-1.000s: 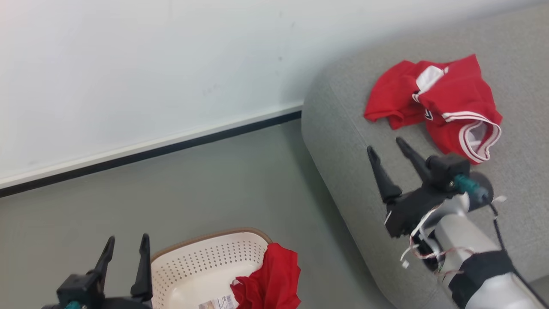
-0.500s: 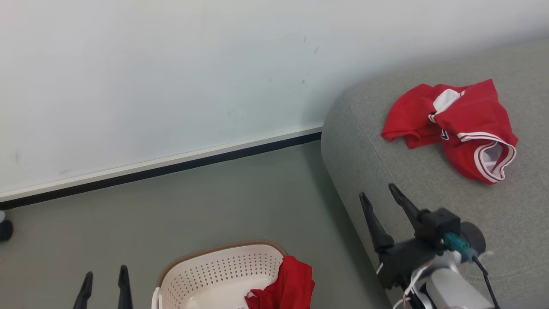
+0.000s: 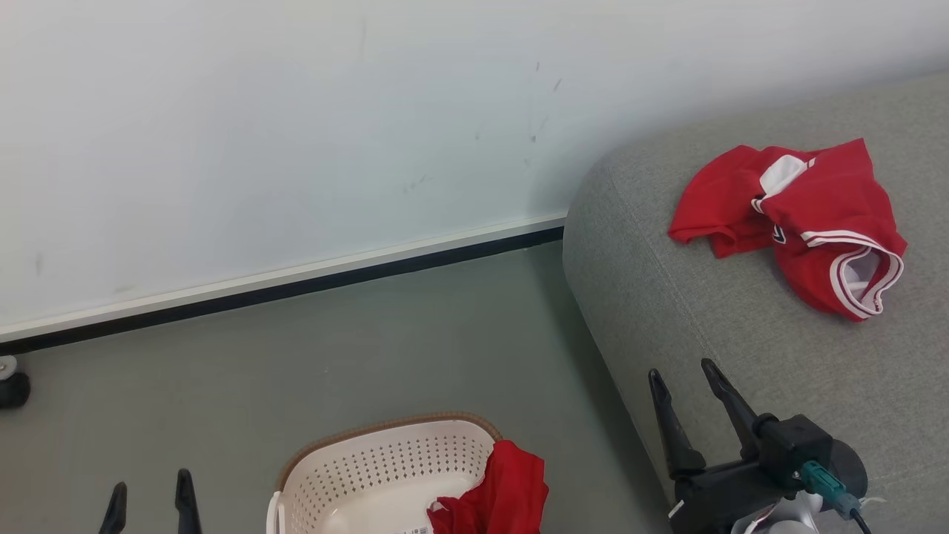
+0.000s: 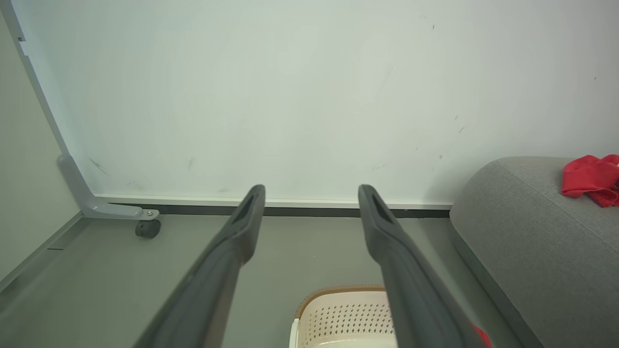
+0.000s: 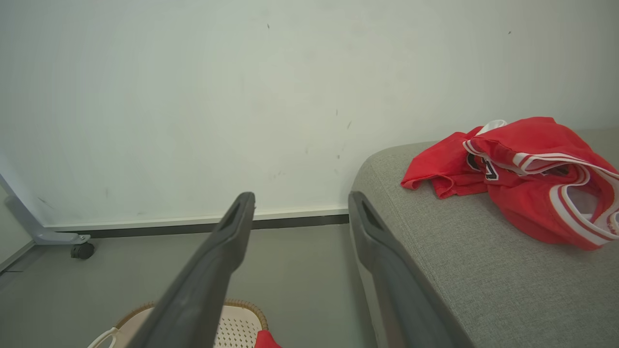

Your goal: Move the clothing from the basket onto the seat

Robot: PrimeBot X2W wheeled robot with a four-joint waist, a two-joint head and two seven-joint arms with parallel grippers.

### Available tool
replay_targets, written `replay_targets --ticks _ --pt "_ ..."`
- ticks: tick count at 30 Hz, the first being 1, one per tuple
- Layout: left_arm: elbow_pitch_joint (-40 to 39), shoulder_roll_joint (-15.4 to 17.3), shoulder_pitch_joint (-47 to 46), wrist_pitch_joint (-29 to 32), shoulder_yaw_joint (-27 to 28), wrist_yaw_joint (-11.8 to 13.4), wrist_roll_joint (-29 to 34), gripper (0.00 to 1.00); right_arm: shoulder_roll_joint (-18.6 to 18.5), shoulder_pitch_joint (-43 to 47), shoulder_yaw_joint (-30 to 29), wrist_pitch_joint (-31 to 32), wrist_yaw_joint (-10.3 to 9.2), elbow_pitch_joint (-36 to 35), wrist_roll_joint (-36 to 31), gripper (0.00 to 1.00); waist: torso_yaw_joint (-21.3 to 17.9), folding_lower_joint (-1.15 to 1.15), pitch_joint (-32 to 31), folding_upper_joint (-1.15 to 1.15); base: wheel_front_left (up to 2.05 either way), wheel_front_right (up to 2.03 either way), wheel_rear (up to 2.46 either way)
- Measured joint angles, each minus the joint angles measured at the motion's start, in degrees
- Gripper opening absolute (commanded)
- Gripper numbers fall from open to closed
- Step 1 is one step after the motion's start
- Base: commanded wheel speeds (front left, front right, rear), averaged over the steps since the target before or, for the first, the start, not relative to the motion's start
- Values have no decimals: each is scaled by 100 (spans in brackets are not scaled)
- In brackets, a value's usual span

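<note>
Left pincer [image 3: 150, 482]: stood apart, empty, left of basket [image 3: 385, 445].
Red garment [image 3: 504, 493]: hung over basket's right rim.
Right pincer [image 3: 682, 369]: apart, empty, right of basket, over seat [image 3: 741, 334] edge.
Second garment [image 3: 801, 222]: lay crumpled on seat, beyond basket.

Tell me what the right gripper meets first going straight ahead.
Probably the white wall at its dark skirting; the right gripper would narrowly pass the grey woven-fabric seat. Depth is unclear.

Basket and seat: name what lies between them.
Head view: bare grey floor between basket and seat; a red garment hangs over the basket's rim on that side.
</note>
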Motion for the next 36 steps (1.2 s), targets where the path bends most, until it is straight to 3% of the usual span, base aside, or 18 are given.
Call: replay_targets --ticks 36 --pt "-382 -282 159 0 470 3 347 100 -38 360 -333 0 -60 -725 -148 100 111 0 7 0 0 0 0"
